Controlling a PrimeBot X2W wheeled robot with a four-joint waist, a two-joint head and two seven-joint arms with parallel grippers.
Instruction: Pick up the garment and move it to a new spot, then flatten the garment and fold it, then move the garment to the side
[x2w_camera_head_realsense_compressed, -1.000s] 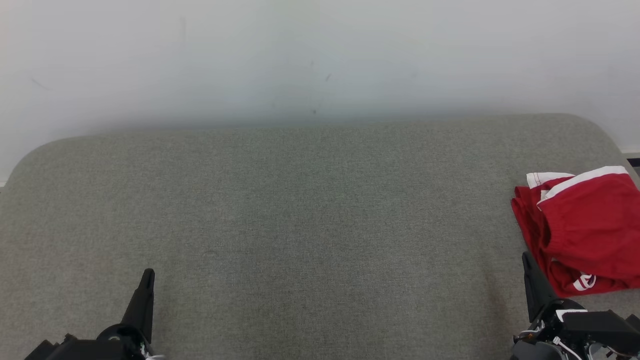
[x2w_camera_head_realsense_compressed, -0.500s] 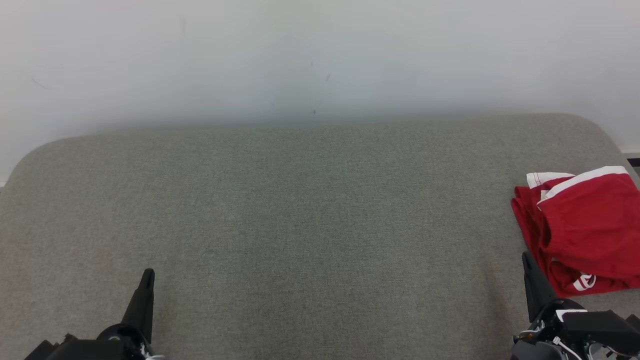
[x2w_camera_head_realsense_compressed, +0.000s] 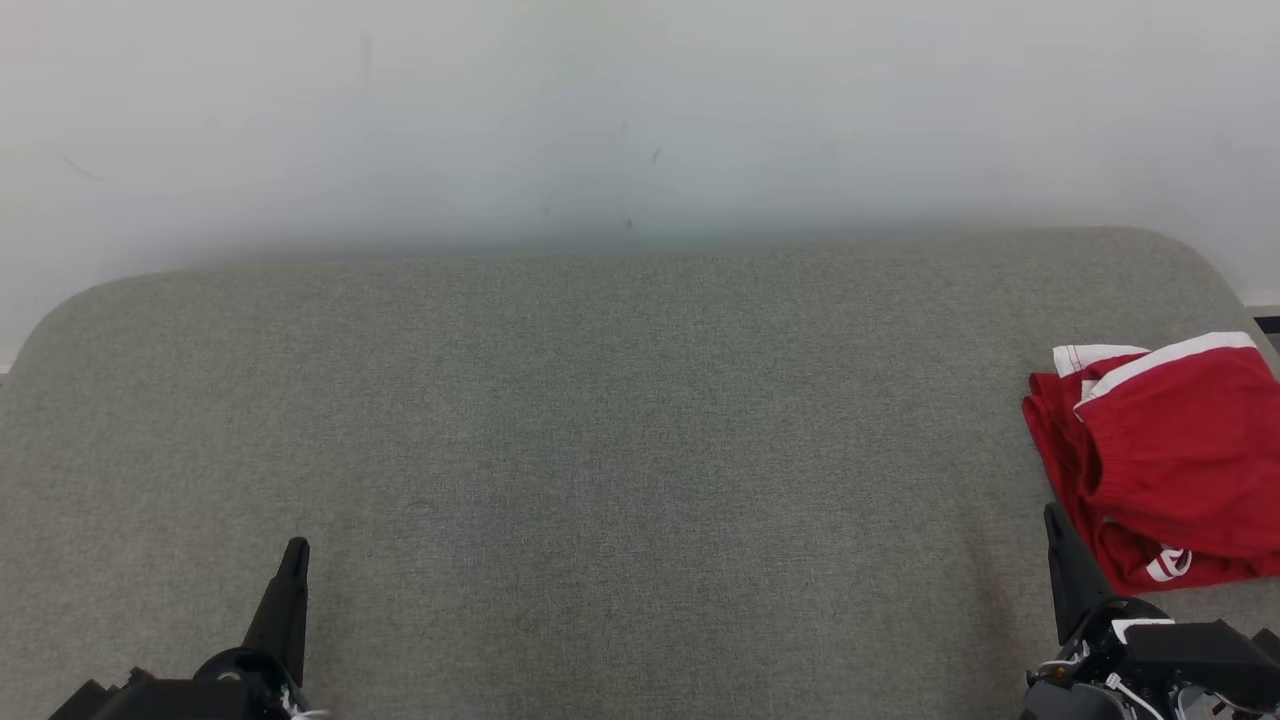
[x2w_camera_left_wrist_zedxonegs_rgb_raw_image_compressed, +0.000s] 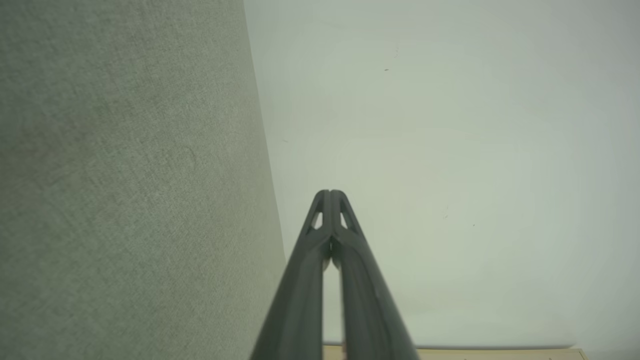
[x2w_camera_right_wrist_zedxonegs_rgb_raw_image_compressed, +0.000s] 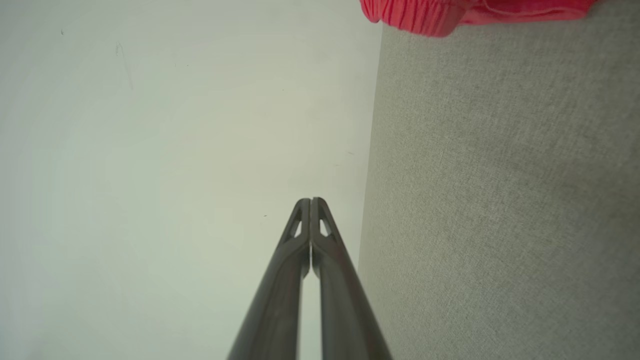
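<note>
Evidently folded red shorts (x2w_camera_head_realsense_compressed: 1170, 455) lie parked at table (x2w_camera_head_realsense_compressed: 600, 420) right edge; left gripper (x2w_camera_head_realsense_compressed: 292, 560) and right gripper (x2w_camera_head_realsense_compressed: 1055, 530) pressed together, empty. Keep clear, retract without snagging cloth.

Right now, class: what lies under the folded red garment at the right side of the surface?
The red garment rests directly on the grey fabric surface, which shows bare all around it. Whatever might sit beneath its folded layers is covered and cannot be seen.
</note>
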